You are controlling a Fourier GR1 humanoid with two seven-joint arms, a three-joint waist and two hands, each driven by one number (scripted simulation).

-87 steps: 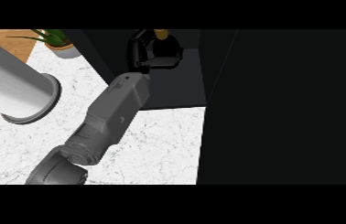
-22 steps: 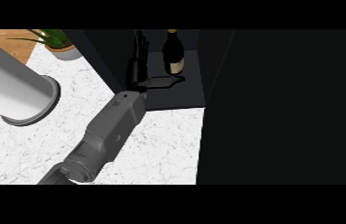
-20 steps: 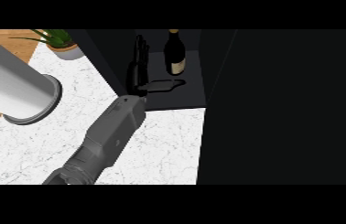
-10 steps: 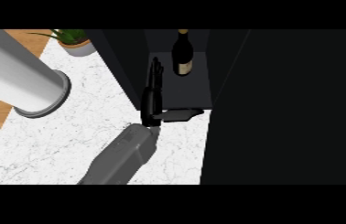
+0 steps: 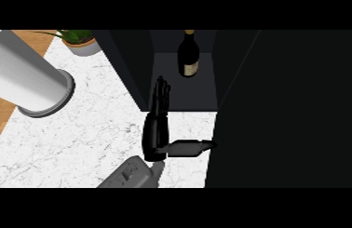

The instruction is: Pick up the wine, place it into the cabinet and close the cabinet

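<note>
The wine bottle (image 5: pixel 189 55) stands upright inside the dark cabinet (image 5: pixel 186 90), at about 12 o'clock in the head view — well apart from the hand. That one hand (image 5: pixel 157 129) rises from 6 o'clock on a grey forearm (image 5: pixel 134 175), fingers straight and together, thumb out toward 3 o'clock, holding nothing; which hand it is cannot be told. At 9 o'clock stands a grey cylinder (image 5: pixel 31 80) on the marble counter (image 5: pixel 76 138); a potted plant (image 5: pixel 79 41) at 11.

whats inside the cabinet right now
One wine bottle stands upright on the cabinet floor, towards the back. The dark side walls hide whatever else might be inside. The open hand is at the cabinet's front edge.
</note>
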